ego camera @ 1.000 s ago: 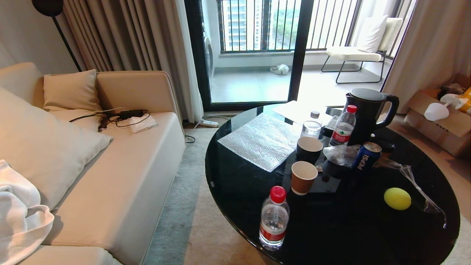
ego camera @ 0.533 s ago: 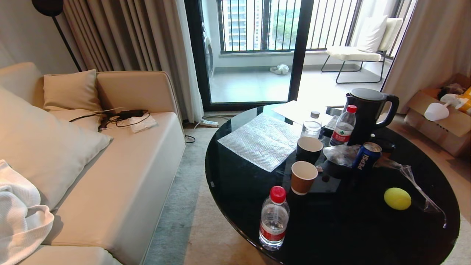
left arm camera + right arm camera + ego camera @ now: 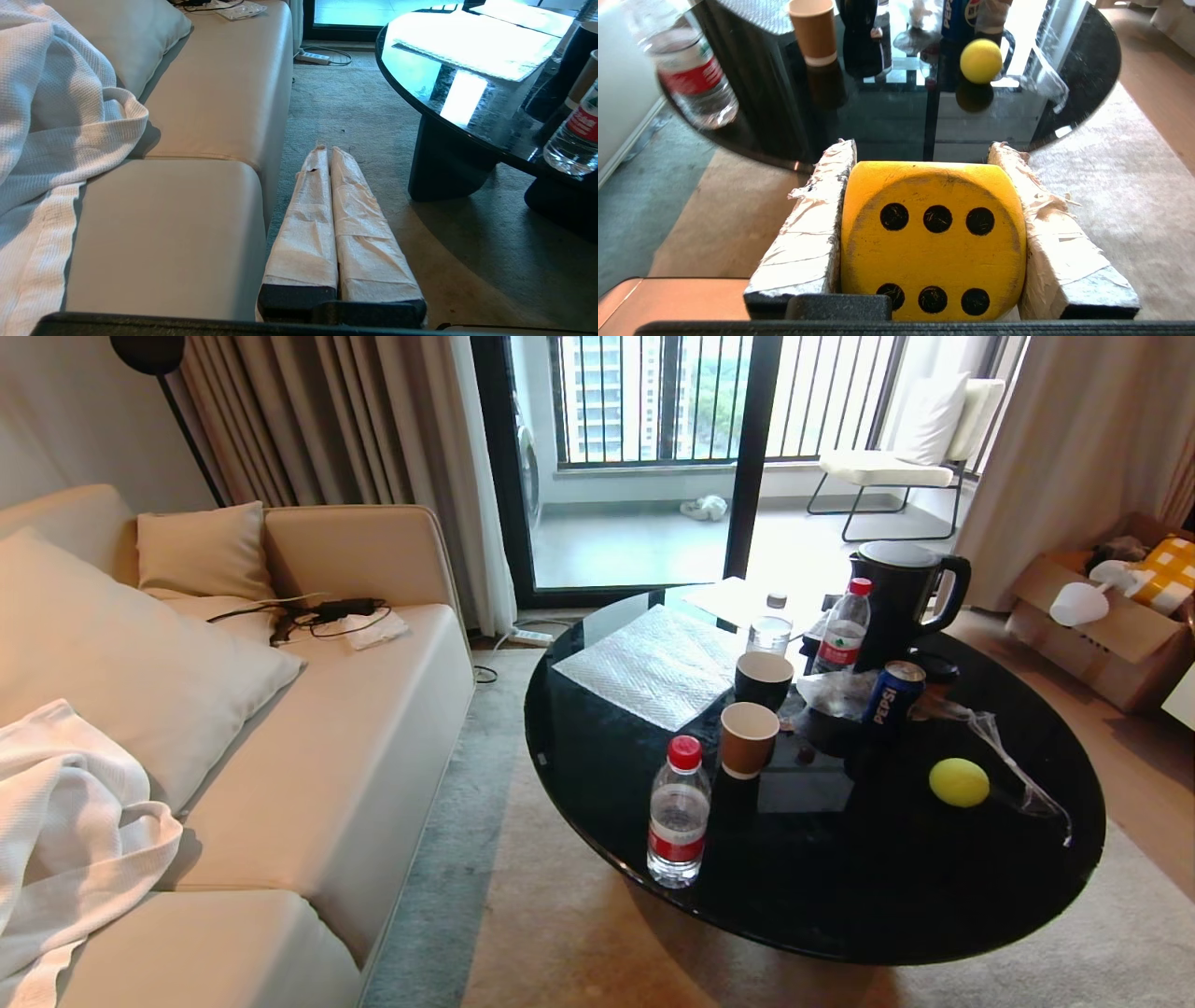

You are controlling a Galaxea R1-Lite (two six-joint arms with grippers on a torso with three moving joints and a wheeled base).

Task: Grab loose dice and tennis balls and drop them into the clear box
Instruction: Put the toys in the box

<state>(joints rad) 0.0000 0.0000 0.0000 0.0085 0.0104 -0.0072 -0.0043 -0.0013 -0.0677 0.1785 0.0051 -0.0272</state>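
Observation:
A yellow die [image 3: 931, 242] with black dots sits between the taped fingers of my right gripper [image 3: 923, 154], which is shut on it just off the near edge of the black round table [image 3: 934, 905]. One tennis ball [image 3: 959, 782] lies on the table's right side, and in the right wrist view the same tennis ball [image 3: 981, 60] lies beyond the held die. My left gripper [image 3: 329, 150] is shut and empty, high over the carpet between sofa and table. The clear box is out of view. Neither arm shows in the head view.
On the table stand three water bottles [image 3: 679, 812], a brown paper cup [image 3: 747, 739], a dark cup [image 3: 763, 679], a Pepsi can [image 3: 892, 693], a black kettle [image 3: 901, 602], a flat sheet of bubble wrap and a clear plastic wrapper [image 3: 1018, 775]. A beige sofa [image 3: 308, 756] is at the left.
The whole head view has shifted: the table now sits smaller and farther, with more sofa and carpet showing, so the camera moved. Nothing on the table changed place.

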